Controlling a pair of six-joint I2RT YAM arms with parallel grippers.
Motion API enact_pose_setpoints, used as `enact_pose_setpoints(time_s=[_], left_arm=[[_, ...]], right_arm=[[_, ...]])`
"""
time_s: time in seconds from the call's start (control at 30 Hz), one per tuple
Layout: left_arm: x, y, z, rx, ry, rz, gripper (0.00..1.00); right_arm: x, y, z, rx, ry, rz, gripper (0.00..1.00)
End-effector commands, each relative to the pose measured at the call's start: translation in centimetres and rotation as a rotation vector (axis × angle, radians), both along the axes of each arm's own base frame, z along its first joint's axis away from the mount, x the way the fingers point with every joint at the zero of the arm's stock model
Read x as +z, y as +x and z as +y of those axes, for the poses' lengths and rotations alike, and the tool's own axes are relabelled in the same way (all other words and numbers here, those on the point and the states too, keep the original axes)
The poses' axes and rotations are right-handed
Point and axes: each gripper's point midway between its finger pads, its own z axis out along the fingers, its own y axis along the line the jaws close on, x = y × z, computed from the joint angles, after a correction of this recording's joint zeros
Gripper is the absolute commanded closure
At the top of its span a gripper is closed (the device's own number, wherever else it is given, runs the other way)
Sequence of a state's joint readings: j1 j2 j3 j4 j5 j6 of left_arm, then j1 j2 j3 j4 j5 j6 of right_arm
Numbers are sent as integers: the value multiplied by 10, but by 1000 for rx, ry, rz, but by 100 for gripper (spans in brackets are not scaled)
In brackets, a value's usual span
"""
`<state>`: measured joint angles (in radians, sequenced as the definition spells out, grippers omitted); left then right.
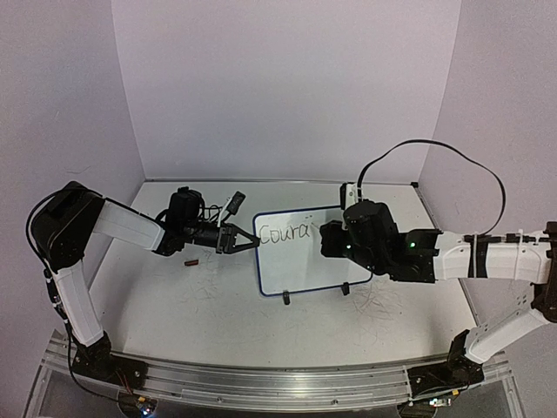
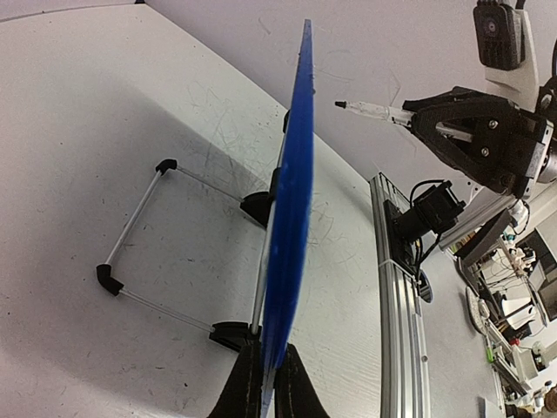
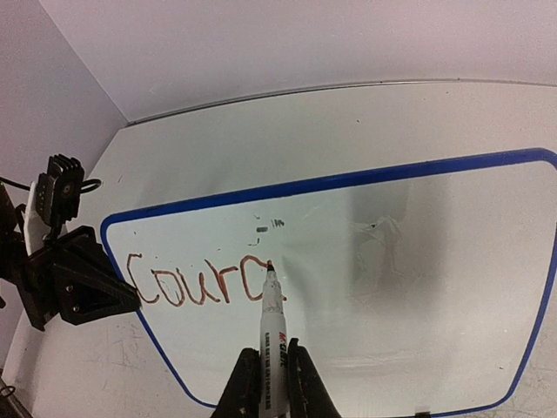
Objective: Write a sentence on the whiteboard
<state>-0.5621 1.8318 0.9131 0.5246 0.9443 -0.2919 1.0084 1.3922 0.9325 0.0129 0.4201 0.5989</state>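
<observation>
The whiteboard (image 1: pixel 309 252) stands tilted on two black feet mid-table, white with a blue frame. In the left wrist view it shows edge-on (image 2: pixel 291 218). My left gripper (image 1: pixel 242 241) is shut on the board's left edge (image 2: pixel 268 383). My right gripper (image 1: pixel 331 239) is shut on a white marker (image 3: pixel 273 335), whose tip is just off the board (image 3: pixel 418 261). The sentence (image 3: pixel 196 280) reads "Coura" in dark reddish strokes, one line; the tip hovers at the top of the last "a". The marker also shows in the left wrist view (image 2: pixel 374 111).
A small dark red cap (image 1: pixel 191 260) lies on the table below the left gripper. A wire stand (image 2: pixel 139 244) props the board from behind. The walls stand close behind and at both sides. An aluminium rail (image 1: pixel 278 383) runs along the near edge.
</observation>
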Motion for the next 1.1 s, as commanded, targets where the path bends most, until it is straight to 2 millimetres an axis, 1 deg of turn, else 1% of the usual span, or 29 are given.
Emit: enact_pose_setpoints(time_s=[0.0,0.7,1.07], left_arm=[[18,-10,0,-34,-22,2,100],[17,-9,0,-36,-20,2,100],[17,-9,0,-36,-20,2,100]], right_arm=[[6,8,-5,-47,8,-22,100],[-5,16,-11,-97,-28,-16,100],[5,21,-4,-80,-33,-48,100]])
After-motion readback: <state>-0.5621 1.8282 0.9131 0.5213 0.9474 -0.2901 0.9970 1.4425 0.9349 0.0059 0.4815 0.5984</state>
